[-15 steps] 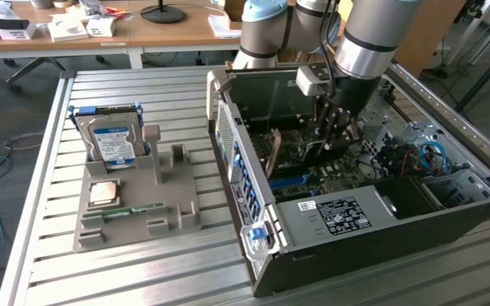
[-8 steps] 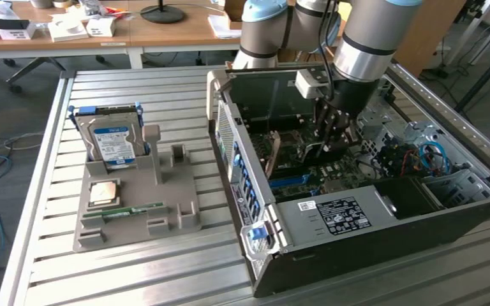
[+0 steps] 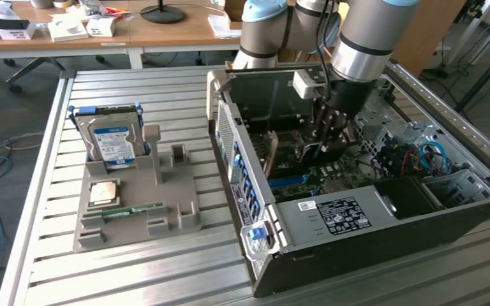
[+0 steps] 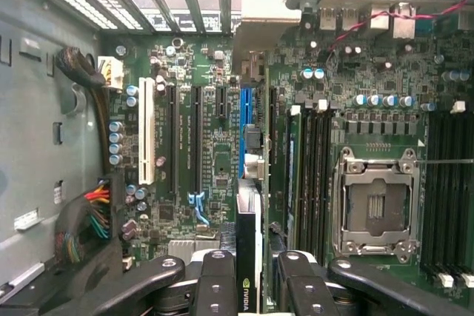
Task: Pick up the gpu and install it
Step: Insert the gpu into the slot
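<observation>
**Tool inside the case with the gpu in its grip**

Your tool (image 3: pixel 330 131) is down inside the open computer case (image 3: pixel 313 248), which lies on its side on the slatted metal counter (image 3: pixel 143 280). The arm reaches into it from above.

In the wrist view, the fingers (image 4: pixel 218 283) are partly closed, one on each side of the gpu (image 4: pixel 246 249), clamping it between them. You see the card edge-on, with a small green logo on its dark edge. It hangs over the motherboard (image 4: pixel 215 160), in line with the blue slot (image 4: pixel 246 109). You cannot tell from these views whether the card's edge has met the slot.

The open processor socket (image 4: pixel 376 209) sits well to one side of the card.

On the exterior view's left, apart from the case, a grey holder (image 3: pixel 173 204) stands on the counter. It carries the hard drive (image 3: pixel 113 143) upright and a narrow green memory stick (image 3: pixel 126 211) lying flat.
</observation>
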`<state>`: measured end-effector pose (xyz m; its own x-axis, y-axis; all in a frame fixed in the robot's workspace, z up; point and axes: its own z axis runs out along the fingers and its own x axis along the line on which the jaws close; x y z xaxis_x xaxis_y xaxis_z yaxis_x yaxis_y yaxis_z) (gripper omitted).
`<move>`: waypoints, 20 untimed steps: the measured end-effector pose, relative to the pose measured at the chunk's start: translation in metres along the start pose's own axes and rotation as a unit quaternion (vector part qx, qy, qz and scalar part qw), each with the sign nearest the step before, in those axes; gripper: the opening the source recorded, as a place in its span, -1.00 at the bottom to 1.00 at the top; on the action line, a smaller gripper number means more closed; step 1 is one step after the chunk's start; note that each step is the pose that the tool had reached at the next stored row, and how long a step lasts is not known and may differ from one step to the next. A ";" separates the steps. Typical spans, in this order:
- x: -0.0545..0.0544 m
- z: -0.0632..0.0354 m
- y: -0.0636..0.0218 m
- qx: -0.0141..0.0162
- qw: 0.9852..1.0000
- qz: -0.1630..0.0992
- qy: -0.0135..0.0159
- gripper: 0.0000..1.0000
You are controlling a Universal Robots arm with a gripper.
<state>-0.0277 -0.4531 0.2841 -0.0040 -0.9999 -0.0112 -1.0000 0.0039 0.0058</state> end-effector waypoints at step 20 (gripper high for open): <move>0.000 0.0103 0.0064 0.000 1.000 0.000 0.000 -0.47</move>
<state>-0.0342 -0.4532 0.2738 -0.0039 -0.9999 -0.0108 -1.0000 0.0038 0.0059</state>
